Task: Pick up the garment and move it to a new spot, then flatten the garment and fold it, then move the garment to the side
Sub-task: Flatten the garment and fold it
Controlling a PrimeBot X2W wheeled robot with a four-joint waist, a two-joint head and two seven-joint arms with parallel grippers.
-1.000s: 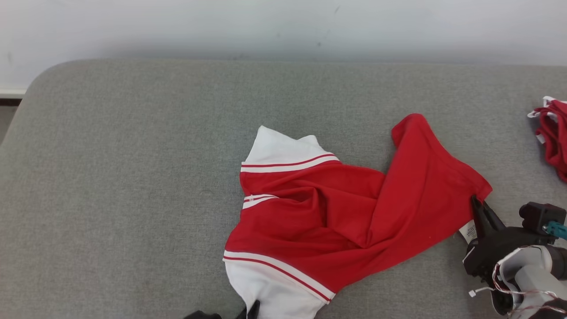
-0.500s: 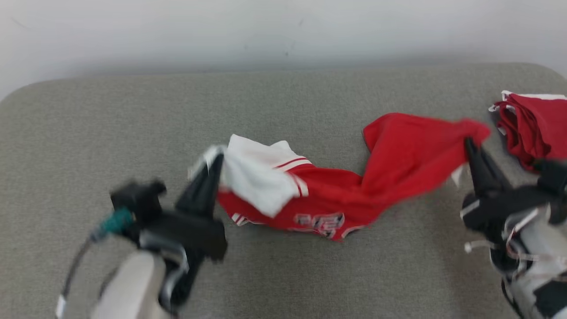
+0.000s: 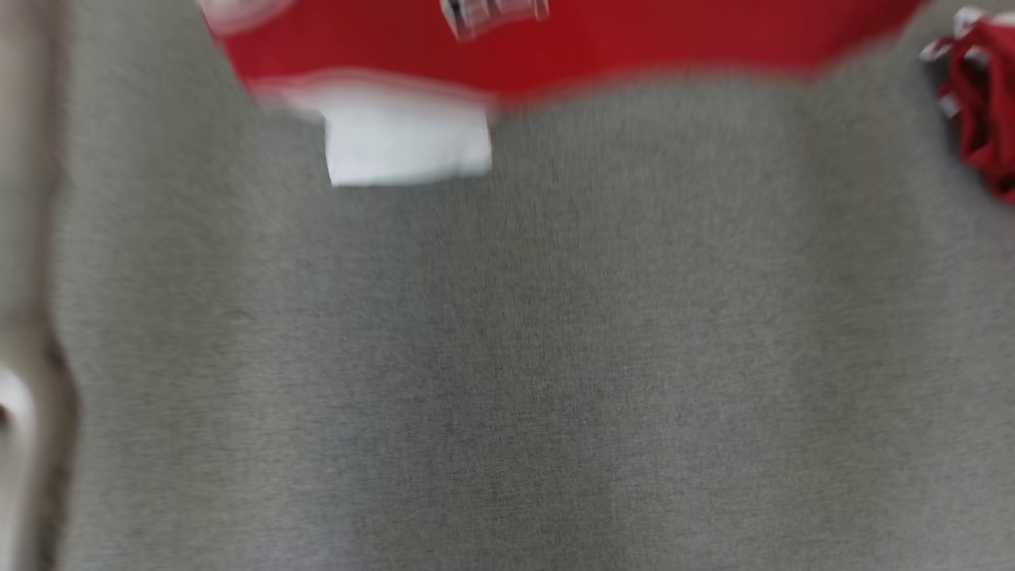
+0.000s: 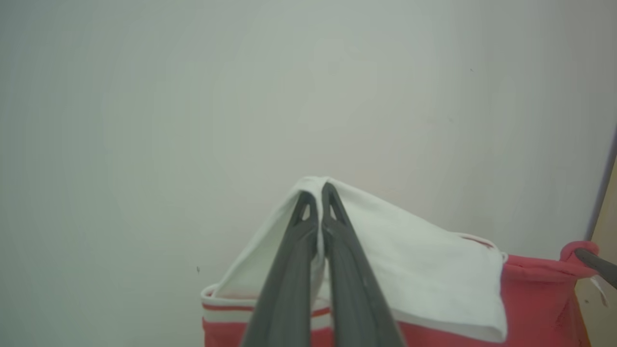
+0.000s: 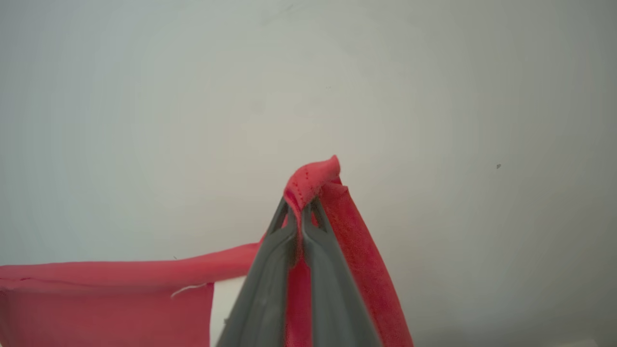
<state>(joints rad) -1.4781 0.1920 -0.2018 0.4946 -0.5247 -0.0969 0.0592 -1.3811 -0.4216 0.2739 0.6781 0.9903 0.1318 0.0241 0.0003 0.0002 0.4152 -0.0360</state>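
Note:
The garment point(image 3: 555, 47) is a red shirt with white parts. It hangs stretched across the top of the blurred head view, with a white sleeve point(image 3: 408, 147) dangling below it. In the left wrist view my left gripper point(image 4: 315, 190) is shut on a white fold of the garment point(image 4: 434, 279), held up before a pale wall. My right gripper point(image 5: 300, 207) is shut on a red hemmed edge of the garment point(image 5: 96, 299), which runs off to the left. A dark finger of the right gripper point(image 4: 595, 262) shows at the left wrist view's right edge.
The grey padded surface point(image 3: 507, 357) spreads below the hanging cloth. A second red and white cloth bundle point(image 3: 979, 119) lies at its right edge. A blurred part of my left arm point(image 3: 32, 317) runs down the head view's left side.
Both grippers have raised the garment off the grey surface, and it now hangs spread between them. The head view has shifted, so the camera has moved.

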